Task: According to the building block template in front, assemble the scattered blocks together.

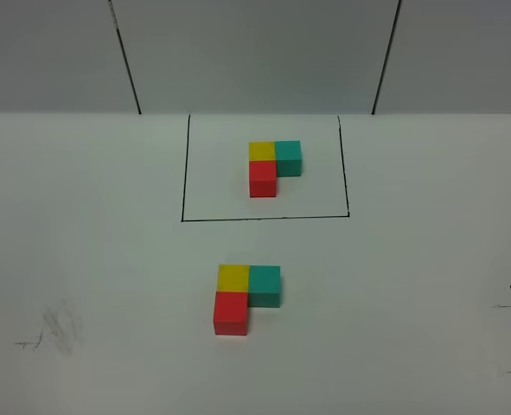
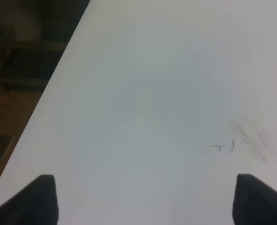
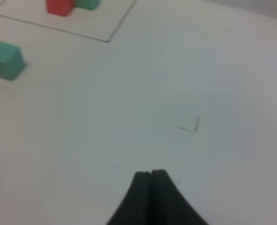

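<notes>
The building block template [image 1: 272, 164] is an L of yellow, teal and red cubes inside a thin black drawn rectangle at the table's back centre. The scattered blocks sit joined in a matching L in front of it: yellow [image 1: 233, 277], teal [image 1: 265, 284], red [image 1: 231, 312]. No gripper shows in the exterior high view. The left gripper [image 2: 145, 199] is open over bare white table, holding nothing. The right gripper [image 3: 150, 174] is shut and empty; its view shows the teal block [image 3: 6, 59] and the template's red cube [image 3: 59, 6] far off.
The white table [image 1: 411, 285] has a grey smudge with pen marks at the front left [image 1: 52, 333] and small pen corner marks at the right [image 1: 506, 301]. The table's left edge [image 2: 49, 89] shows in the left wrist view, with dark floor beyond.
</notes>
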{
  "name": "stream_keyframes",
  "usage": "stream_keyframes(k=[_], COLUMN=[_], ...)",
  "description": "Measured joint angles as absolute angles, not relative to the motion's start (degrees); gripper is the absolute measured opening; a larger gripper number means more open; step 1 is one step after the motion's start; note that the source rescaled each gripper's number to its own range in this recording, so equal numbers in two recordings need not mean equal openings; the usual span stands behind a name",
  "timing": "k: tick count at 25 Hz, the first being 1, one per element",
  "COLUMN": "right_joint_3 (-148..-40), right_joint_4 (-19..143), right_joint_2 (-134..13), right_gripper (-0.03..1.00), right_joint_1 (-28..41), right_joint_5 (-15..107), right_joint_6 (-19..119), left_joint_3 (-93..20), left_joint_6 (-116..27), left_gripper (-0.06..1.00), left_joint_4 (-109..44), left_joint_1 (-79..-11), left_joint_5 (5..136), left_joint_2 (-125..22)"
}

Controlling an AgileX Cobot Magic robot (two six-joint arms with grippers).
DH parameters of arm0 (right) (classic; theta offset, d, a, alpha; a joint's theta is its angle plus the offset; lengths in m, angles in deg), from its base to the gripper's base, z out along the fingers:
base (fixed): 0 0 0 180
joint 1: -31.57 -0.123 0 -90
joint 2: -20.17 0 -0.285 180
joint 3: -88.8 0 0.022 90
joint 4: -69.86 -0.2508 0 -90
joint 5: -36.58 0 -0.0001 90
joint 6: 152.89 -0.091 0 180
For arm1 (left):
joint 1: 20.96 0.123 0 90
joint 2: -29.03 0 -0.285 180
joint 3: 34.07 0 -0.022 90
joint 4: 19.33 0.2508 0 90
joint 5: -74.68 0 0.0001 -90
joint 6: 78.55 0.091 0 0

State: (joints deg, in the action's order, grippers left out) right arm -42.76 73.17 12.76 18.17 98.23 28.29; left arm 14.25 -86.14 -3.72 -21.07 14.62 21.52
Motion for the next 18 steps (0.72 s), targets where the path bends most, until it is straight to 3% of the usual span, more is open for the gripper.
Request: stream_keyframes(k=[7, 18], right_joint_3=[-42.8, -42.8], right_joint_4=[73.2, 73.2], right_joint_2=[12.8, 12.8], right_gripper=[0.0, 0.0], right_joint_1=[34.5, 36.0], right_joint_5=[98.2, 98.2], right_joint_6=[28.3, 28.3], left_joint_3=[14.2, 14.2], left_joint_6=[-86.1, -86.1], left_gripper=[0.82, 0.82], left_joint_4=[-3.7, -3.7], left_joint_1=[-21.1, -21.1], left_joint_5=[14.6, 14.6], left_joint_2=[21.5, 21.5])
